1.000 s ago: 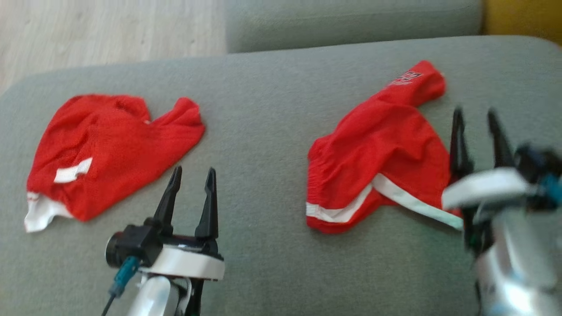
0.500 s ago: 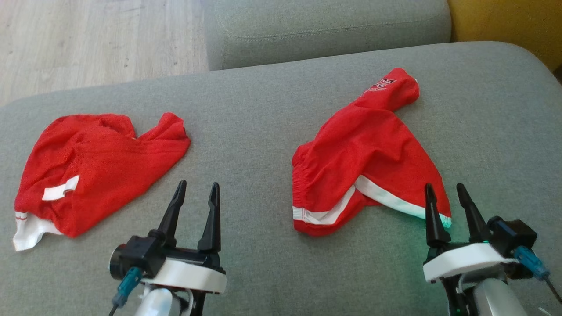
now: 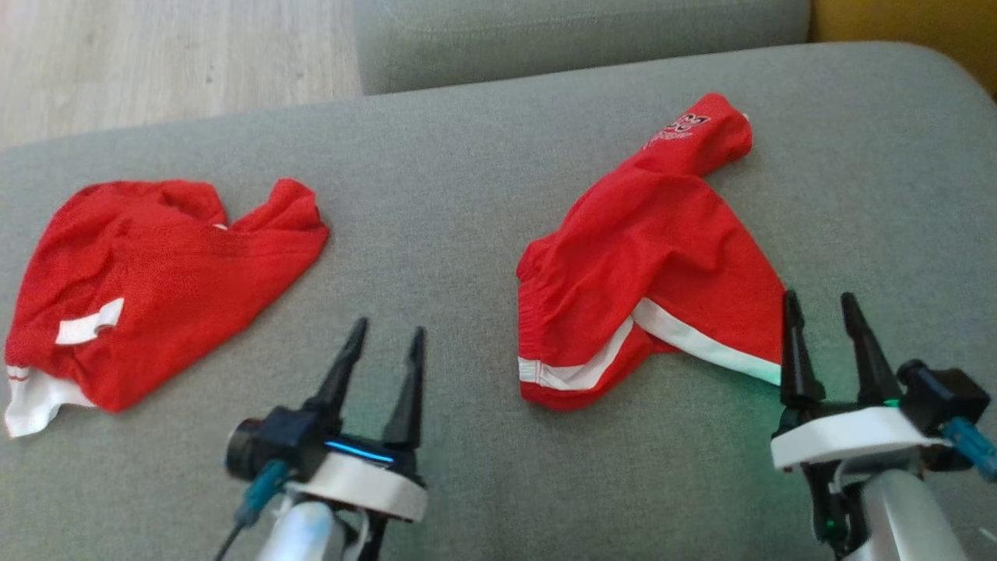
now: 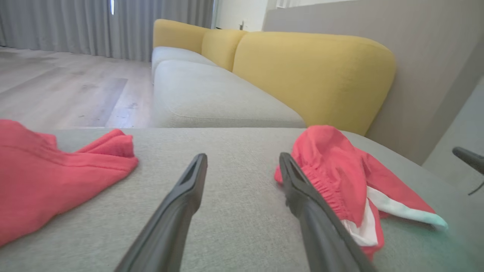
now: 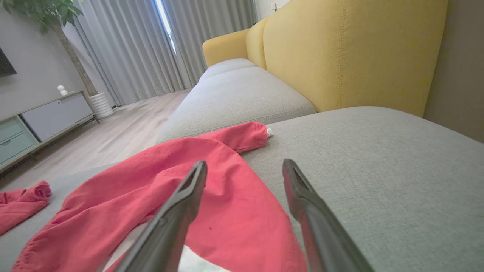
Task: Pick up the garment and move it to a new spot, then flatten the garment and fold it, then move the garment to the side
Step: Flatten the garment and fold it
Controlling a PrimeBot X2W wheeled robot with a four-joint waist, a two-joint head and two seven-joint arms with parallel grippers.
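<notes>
My left pincer [image 3: 389, 327] and right pincer [image 3: 819, 297] gape empty. The right one hovers lower right by the garment [image 3: 654, 265] hem, ready to grab, I reckon.

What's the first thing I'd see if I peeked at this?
Two bright red clothes lie on the grey cushion: the left garment, crumpled, and the striped garment on the right. Then come the open left gripper and right gripper, near the head view's bottom edge.
</notes>
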